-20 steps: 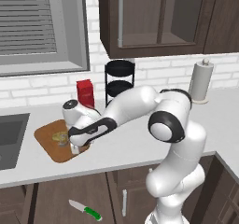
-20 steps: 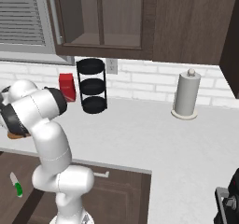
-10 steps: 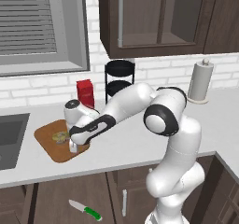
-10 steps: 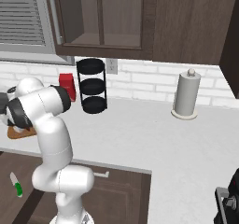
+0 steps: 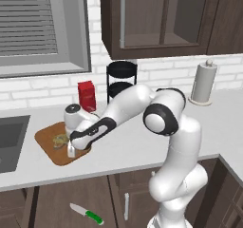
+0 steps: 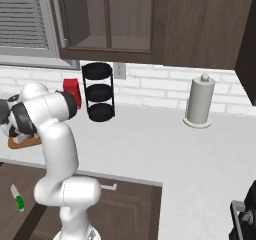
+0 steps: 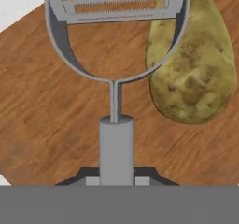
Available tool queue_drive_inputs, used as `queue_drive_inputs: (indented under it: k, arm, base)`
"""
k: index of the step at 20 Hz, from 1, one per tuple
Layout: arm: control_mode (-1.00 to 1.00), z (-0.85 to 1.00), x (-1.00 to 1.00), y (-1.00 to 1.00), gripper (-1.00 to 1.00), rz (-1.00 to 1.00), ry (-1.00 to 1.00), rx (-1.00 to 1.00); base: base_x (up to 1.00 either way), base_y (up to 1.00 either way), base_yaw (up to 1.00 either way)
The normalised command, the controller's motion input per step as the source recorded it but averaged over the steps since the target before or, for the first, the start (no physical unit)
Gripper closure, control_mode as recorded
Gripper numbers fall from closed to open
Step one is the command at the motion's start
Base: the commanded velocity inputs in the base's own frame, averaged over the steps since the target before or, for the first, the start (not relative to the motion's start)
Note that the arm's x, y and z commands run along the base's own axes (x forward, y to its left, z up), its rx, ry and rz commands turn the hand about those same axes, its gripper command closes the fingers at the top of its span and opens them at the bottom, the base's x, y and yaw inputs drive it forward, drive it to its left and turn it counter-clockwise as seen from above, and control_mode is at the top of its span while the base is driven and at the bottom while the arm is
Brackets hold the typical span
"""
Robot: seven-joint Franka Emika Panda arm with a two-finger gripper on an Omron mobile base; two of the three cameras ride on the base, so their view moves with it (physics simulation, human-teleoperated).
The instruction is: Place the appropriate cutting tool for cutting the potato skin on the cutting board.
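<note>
The grey metal peeler (image 7: 116, 139) is held roughly level in my gripper (image 7: 116, 178), which is shut on its slim handle. Its looped head (image 7: 116, 6) is close over the brown wooden cutting board (image 7: 46, 111). The yellow-brown potato (image 7: 193, 64) lies on the board just beside the head. In the left base view my gripper (image 5: 72, 143) holds the peeler (image 5: 71, 149) over the board (image 5: 47, 145), right next to the potato (image 5: 60, 139). A corner of the board (image 6: 24, 143) shows behind my arm in the right base view.
A green-handled knife (image 5: 87, 214) lies in the open drawer below the counter. On the counter stand a red box (image 5: 86, 95), a black tiered rack (image 5: 122, 82) and a paper towel roll (image 5: 203, 82). A sink (image 5: 9, 141) lies left of the board.
My hand has edged left and down over the board, bringing the peeler closer to the wood beside the potato.
</note>
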Motion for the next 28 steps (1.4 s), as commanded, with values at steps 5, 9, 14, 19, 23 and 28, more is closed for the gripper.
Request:
queue_drive_inputs:
  k: [5, 9, 14, 19, 23, 28]
  arm:
    - [-1.00, -0.07, 0.10, 0.05, -1.00, 0.00, 0.00, 0.00]
    - [-1.00, -0.02, 0.00, 0.00, -1.00, 0.00, 0.00, 0.00]
    - [-1.00, 0.00, 0.00, 0.00, -1.00, 0.00, 0.00, 0.00]
    - [-1.00, 0.77, -0.11, 0.00, -1.00, 0.00, -0.03, 0.03]
    - [-1.00, 1.00, -0.79, -0.28, -1.00, -0.08, 0.00, 0.10]
    - [-1.00, 0.71, -1.00, -0.85, -1.00, -0.23, 0.00, 0.11]
  base:
    - [0.00, 0.00, 0.00]
    - [0.00, 0.00, 0.00]
    - [0.00, 0.00, 0.00]
    - [0.00, 0.00, 0.00]
    - [0.00, 0.00, 0.00]
    - [0.00, 0.00, 0.00]
